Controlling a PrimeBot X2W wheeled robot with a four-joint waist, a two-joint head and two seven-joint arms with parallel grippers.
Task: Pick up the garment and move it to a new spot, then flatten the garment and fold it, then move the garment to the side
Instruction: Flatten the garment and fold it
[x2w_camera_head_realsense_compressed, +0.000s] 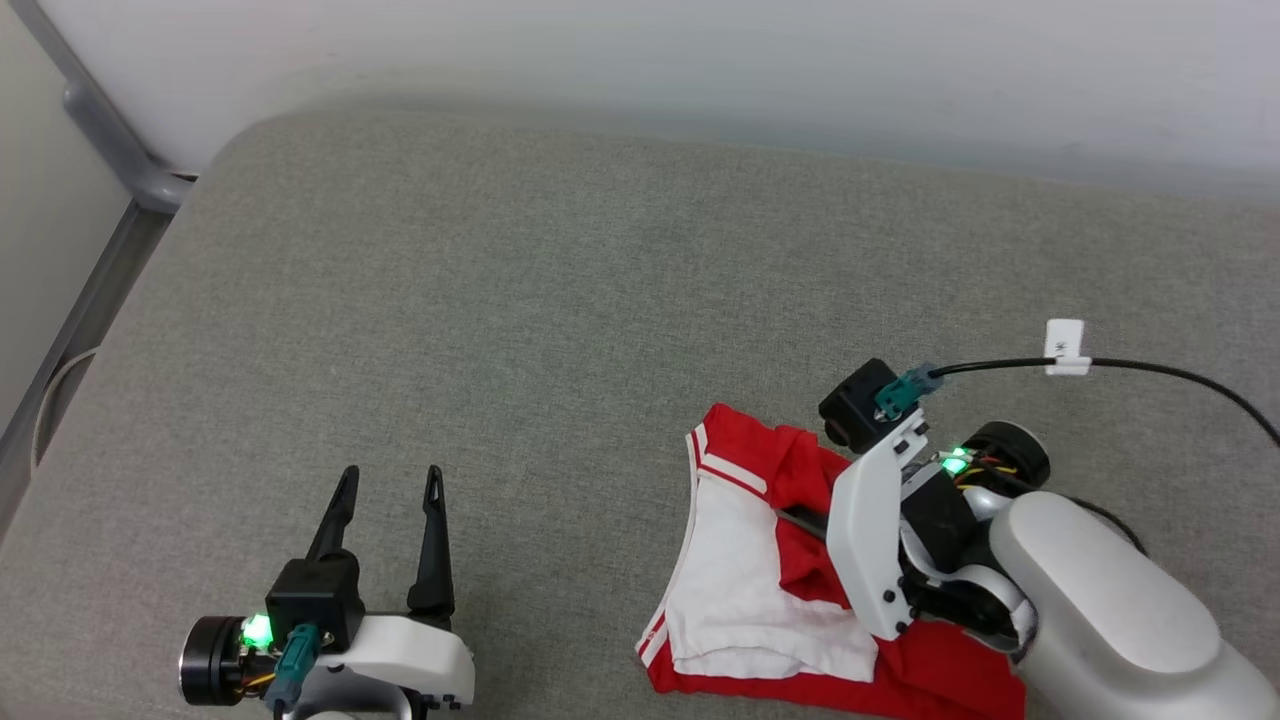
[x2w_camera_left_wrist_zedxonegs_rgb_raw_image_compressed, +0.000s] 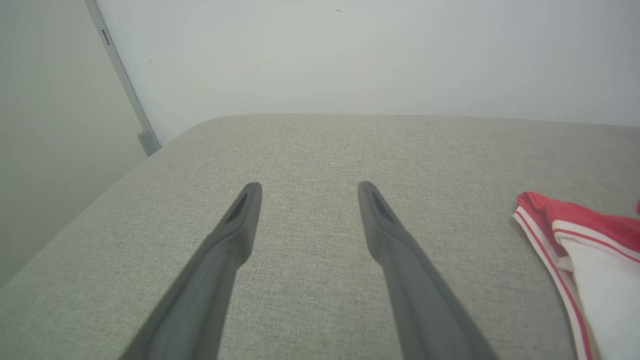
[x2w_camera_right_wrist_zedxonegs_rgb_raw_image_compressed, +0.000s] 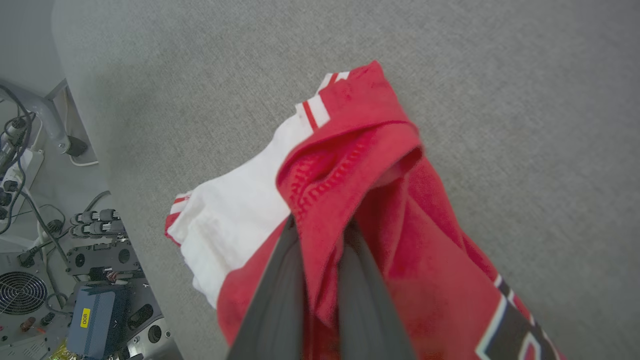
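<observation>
The garment (x2w_camera_head_realsense_compressed: 770, 585), a red jersey with white sleeves, is pinched in the right claw (x2w_camera_right_wrist_zedxonegs_rgb_raw_image_compressed: 321, 235). The claw's 2 dark fingers stand narrow, with a ridge of red cloth beside a stitched seam bunched between them. The rest of the garment lies crumpled on the table (x2w_camera_head_realsense_compressed: 560, 300). A white sleeve with striped trim spreads toward the left claw (x2w_camera_head_realsense_compressed: 392, 475), and black-and-white lettering shows at the opposite end.

It looks light and limp, so it will likely sag and trail from this single pinch. Flattening should go better with a hold on 2 corners of a hem or on the shoulders.

The left claw hangs wide and empty, well apart from the garment.

The table's grey woven top may drag on the cloth. Beyond the garment stands a pale wall (x2w_camera_left_wrist_zedxonegs_rgb_raw_image_compressed: 350, 55). Off the table edge near it sit electronics (x2w_camera_right_wrist_zedxonegs_rgb_raw_image_compressed: 95, 320) and cables.
</observation>
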